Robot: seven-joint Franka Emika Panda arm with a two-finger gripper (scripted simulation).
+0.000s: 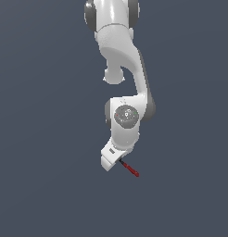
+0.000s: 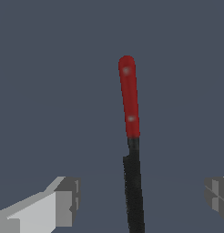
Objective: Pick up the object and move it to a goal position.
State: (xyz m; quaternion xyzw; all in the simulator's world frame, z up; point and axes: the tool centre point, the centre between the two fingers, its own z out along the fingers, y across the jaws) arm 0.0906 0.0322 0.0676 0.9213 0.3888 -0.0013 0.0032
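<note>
Red-and-black stick tool (image 2: 131, 136) between spread pincer (image 2: 141, 200) fingers, plain slate-grey surface (image 1: 41, 185)

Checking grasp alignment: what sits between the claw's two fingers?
The black end of the tool, with gaps to both fingers; the wrist view shows it.

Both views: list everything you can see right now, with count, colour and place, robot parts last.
stick tool: one, half red, half black; in the wrist view between the two fingers with a gap on each side, its red end pointing away from the gripper; in the exterior view its red end shows beside the gripper.
surface: one, plain dark grey-blue, filling the background.
arm: one, white with grey joints, reaching down from the top of the exterior view.
gripper: one, white with grey fingers, open.
</note>
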